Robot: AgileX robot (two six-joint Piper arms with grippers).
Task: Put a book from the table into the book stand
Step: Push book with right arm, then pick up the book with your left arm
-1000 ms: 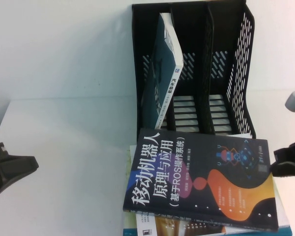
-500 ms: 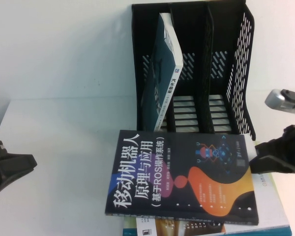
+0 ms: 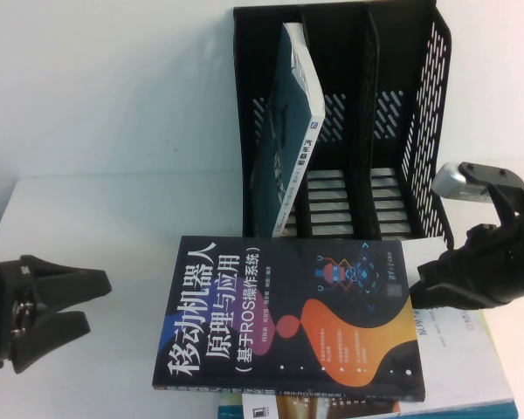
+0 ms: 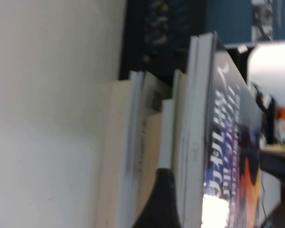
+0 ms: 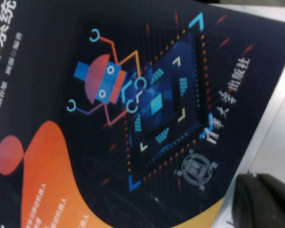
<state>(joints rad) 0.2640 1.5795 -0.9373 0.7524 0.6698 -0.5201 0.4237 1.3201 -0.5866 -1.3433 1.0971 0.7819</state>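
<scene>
The black book lies flat on a stack of other books, its left part overhanging the white table. My right gripper is shut, and its tip presses against the book's right edge. In the right wrist view its dark fingertips sit at the side edge of the cover. My left gripper is open on the left, its fingers pointing at the book's left edge with a gap between. The left wrist view shows the book edge-on beside one finger. The black book stand stands behind.
A teal book leans in the stand's left compartment; the middle and right compartments hold nothing. Under the black book lie a white book and others at the front edge. Bare table lies to the left.
The right gripper has moved left, sliding the black book left across the stack. The left gripper has come in towards the book from the left, with its fingers spread.
</scene>
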